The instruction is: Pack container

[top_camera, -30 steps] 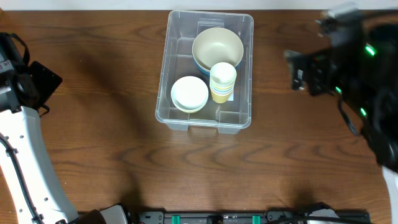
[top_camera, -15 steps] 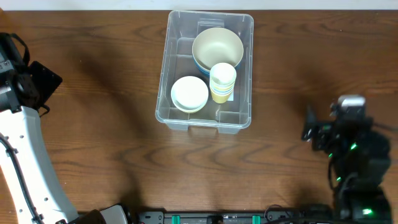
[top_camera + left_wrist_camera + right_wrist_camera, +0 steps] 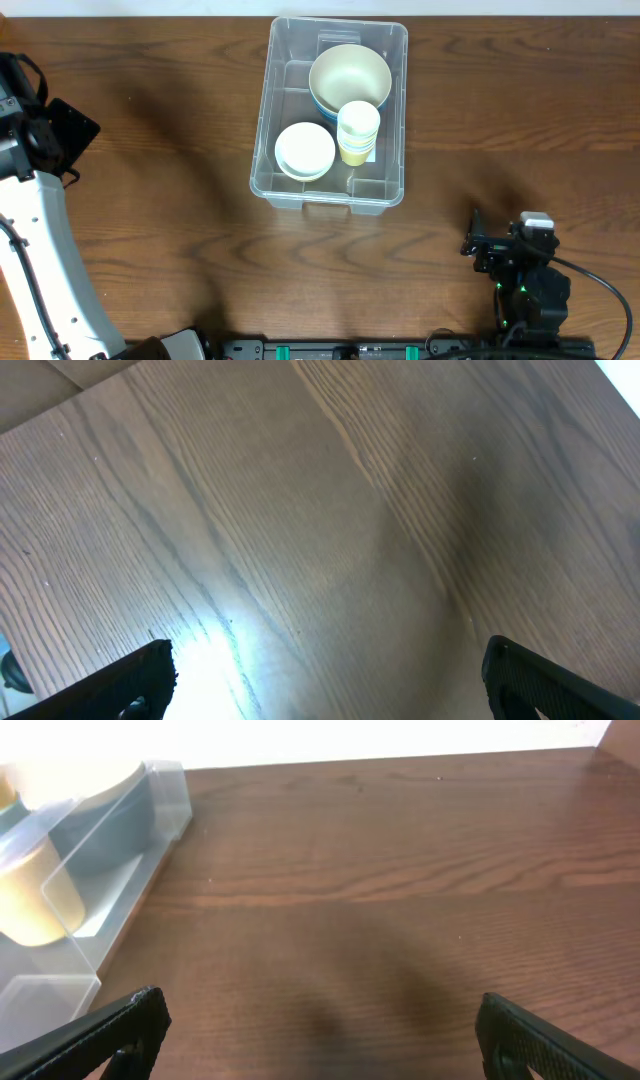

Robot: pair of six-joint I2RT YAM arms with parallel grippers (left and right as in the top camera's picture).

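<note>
Overhead, one clear container (image 3: 264, 120) sits at the far middle of the wooden table (image 3: 150, 250). It holds one cream bowl (image 3: 350, 72) nested in a blue one at its far end, one stack of pastel cups (image 3: 358, 130) just near of that, too tightly nested to count, and one stack of small white bowls (image 3: 305, 150) to the cups' left; no writing is legible. The left gripper (image 3: 350, 685) and right gripper (image 3: 335, 1035) both have jaws spread wide with nothing between them.

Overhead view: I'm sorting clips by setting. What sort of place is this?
Probably a robot test bench: wooden table, left arm and right arm at its edges, clear bin holding bowls and cups.
</note>
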